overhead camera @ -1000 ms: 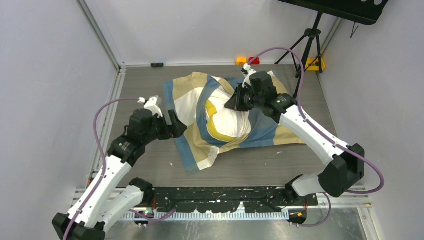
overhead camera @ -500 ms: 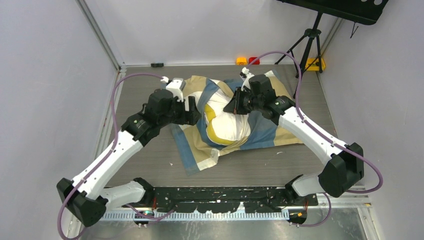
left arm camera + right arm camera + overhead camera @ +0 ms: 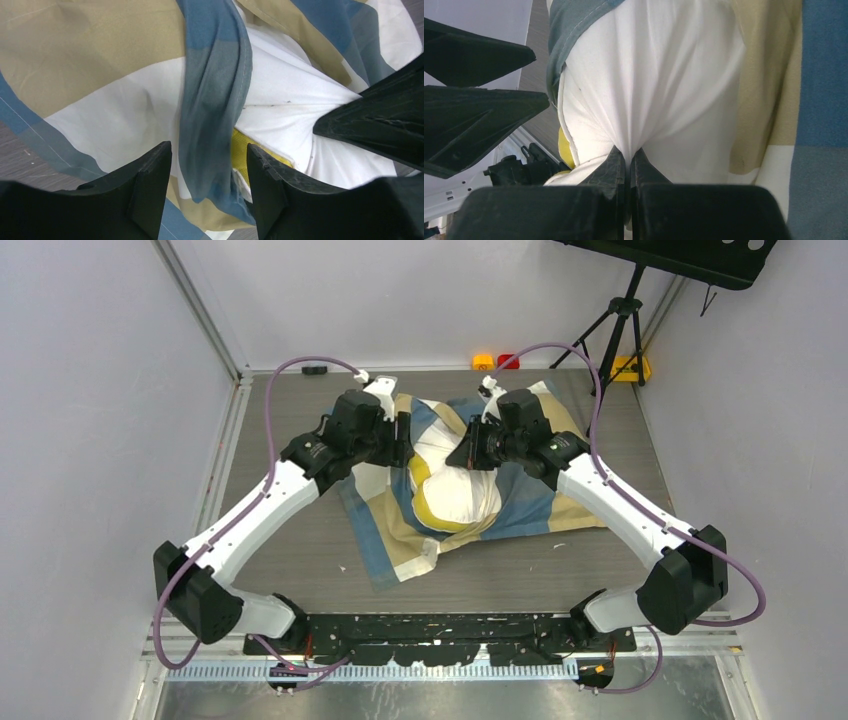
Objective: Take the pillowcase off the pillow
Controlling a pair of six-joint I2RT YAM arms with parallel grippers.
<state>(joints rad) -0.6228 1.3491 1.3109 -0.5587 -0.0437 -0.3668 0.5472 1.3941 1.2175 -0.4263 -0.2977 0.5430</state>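
Top external view leaves the far end of the pillow [image 3: 458, 490] hidden under both wrists, and its near end is buried inside the pillowcase [image 3: 525, 502], so only a plump cream-white middle with a yellow piped edge shows. Both lie mid-desk [image 3: 300, 540], the pillow bulging out of the cover's mouth. Any quilting on the pillow is too faint to make out. In the left wrist view the right hand's dark body blocks the right edge. The left hand [image 3: 207, 155] has its fingers [image 3: 150, 170] apart, astride a loose blue hem fold of the pillowcase [image 3: 212, 75]; whether they touch it I cannot tell. The right hand [image 3: 628, 152] is pinched together on the pillow [image 3: 649, 75], whose smooth white skin puckers in tight pleats towards the fingertips. The pillowcase is thin, limp cloth in big blue, tan and white blocks, rumpled and spread flat around the pillow.
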